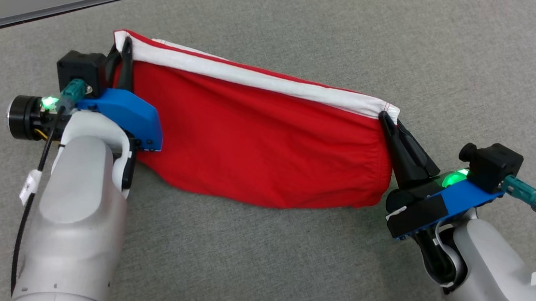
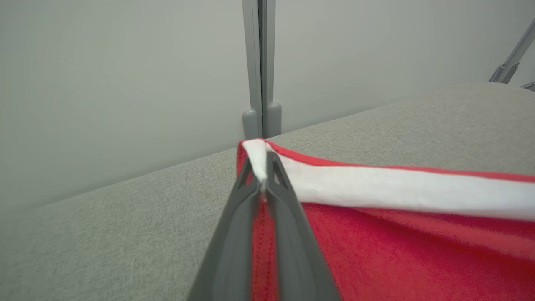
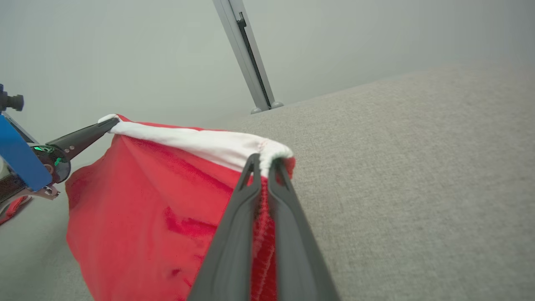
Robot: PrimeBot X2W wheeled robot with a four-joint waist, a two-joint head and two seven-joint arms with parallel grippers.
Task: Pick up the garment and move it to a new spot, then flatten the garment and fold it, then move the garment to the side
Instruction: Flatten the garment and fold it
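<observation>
At ten o'clock the left pincer [image 1: 124, 54] pinches one white-banded corner of the red garment [image 1: 257, 141], which stretches over the grey desk [image 1: 308, 273] to four o'clock, where the right pincer [image 1: 388, 119] pinches the other corner.

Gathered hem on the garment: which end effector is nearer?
Right. The right end effector pinches the corner directly beside the gathered hem; the left end effector holds the far corner, across the garment.

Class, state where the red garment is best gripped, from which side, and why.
Grip the white band at its end corners, one gripper from each end, as the left gripper and right gripper do: the stretched band spreads the red garment flat.
</observation>
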